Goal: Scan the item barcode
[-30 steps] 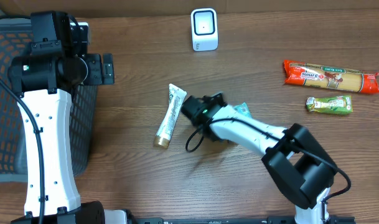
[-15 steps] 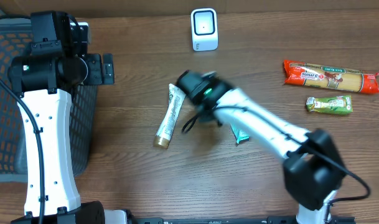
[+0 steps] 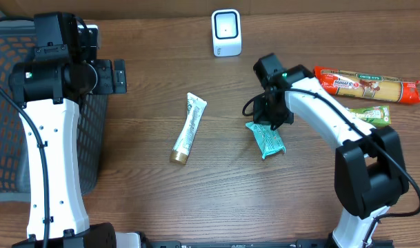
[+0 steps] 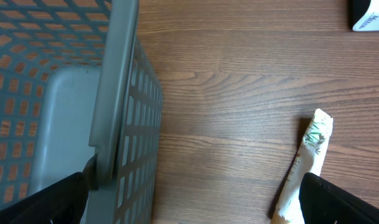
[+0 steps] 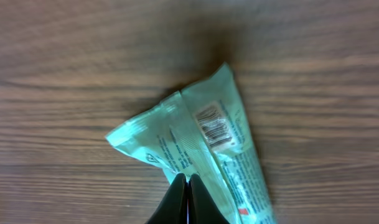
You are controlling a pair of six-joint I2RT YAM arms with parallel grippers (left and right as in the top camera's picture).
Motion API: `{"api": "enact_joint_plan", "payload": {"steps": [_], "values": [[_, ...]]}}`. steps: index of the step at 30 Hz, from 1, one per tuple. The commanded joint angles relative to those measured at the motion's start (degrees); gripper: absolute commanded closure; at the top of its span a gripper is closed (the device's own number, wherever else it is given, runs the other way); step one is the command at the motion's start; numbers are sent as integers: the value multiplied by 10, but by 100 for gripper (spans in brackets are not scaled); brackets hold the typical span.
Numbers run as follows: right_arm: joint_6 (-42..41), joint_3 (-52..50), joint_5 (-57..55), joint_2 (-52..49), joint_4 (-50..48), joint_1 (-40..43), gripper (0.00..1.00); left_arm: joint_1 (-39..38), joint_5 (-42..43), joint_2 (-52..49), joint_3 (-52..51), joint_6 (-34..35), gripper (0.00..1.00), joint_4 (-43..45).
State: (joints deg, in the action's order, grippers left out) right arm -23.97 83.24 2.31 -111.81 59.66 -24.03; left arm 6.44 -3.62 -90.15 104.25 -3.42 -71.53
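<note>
- the right gripper [image 5: 187, 180] has its two fingers pressed together with no gap showing between them.
- its tips sit over the far edge of the pale green packet [image 5: 195, 149]; whether a fold of the wrapper is pinched between them cannot be told.
- from overhead the green packet [image 3: 266, 140] lies flat on the wooden table [image 3: 161, 207], a little right of centre, just on the near side of the right gripper [image 3: 270, 117].
- the packet's barcode [image 5: 215, 127] faces up, a small white patch with dark bars towards the packet's right side in the right wrist view.
- the white scanner [image 3: 226, 32] stands at the far edge of the table, well apart from the packet and to its left.
- the left gripper [image 3: 118, 76] hangs at the far left, beside the dark mesh basket [image 3: 92, 138], its jaws spread wide and holding nothing.
- in the left wrist view its dark fingertips [image 4: 338, 199] show only at the two lower corners, with the basket's grey rim [image 4: 114, 93] and bare wood between them.
- a white and green tube [image 3: 189, 129] lies near the table's centre, left of the packet and apart from it, gold cap towards the near side.
- an orange pasta packet [image 3: 367, 85] lies at the far right, with a small green bar [image 3: 364, 116] just on its near side.
</note>
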Motion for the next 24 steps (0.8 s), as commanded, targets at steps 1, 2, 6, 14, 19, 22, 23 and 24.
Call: {"api": "enact_joint_plan", "payload": {"steps": [1,2,6,14,19,22,23,24], "values": [[0,-36,18,-2,-31,-2,96,3,5,-5,5,-9,0,2],[0,-49,16,-2,-43,-2,96,3,5,-5,5,-9,1,2],[0,-91,12,-3,-88,-2,96,3,5,-5,5,-9,0,2],[84,-103,76,-3,-75,-5,87,3,5,-5,5,-9,0,2],[121,-109,81,-7,-52,-8,60,3,5,-5,5,-9,0,2],[132,-115,81,-19,-52,-8,46,3,5,-5,5,-9,1,2],[138,-117,81,-27,-50,-8,43,3,5,-5,5,-9,0,2],[142,-118,81,-35,-49,-8,40,3,5,-5,5,-9,1,2]]}}
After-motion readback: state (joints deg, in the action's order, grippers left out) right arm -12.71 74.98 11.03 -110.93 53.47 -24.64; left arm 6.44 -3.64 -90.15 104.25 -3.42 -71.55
